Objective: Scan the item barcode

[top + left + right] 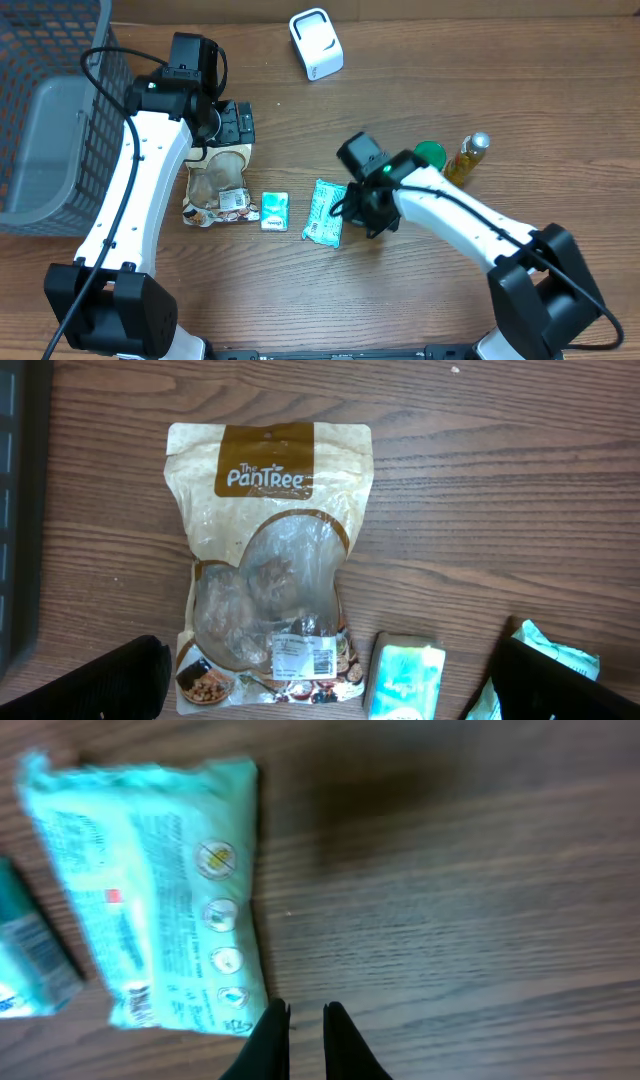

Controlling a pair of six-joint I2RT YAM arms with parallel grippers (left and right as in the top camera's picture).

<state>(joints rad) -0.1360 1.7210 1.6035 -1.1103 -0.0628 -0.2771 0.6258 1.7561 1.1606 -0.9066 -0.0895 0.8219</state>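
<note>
Your right gripper (305, 1040) sat pressed together, empty, just beside the teal packet (150, 890): soft, light, slippery, I'd judge; pinch its short edge. Your left gripper (330, 680) stood spread wide.

Pouch (268, 470): cream, brown header, white lettering. Packet (150, 880): teal, white round icons. Carton (405, 680): mint-white. Scanner (316, 44): white. Counter (480, 70): brown wood-grain. Basket (40, 60): grey mesh.
</note>
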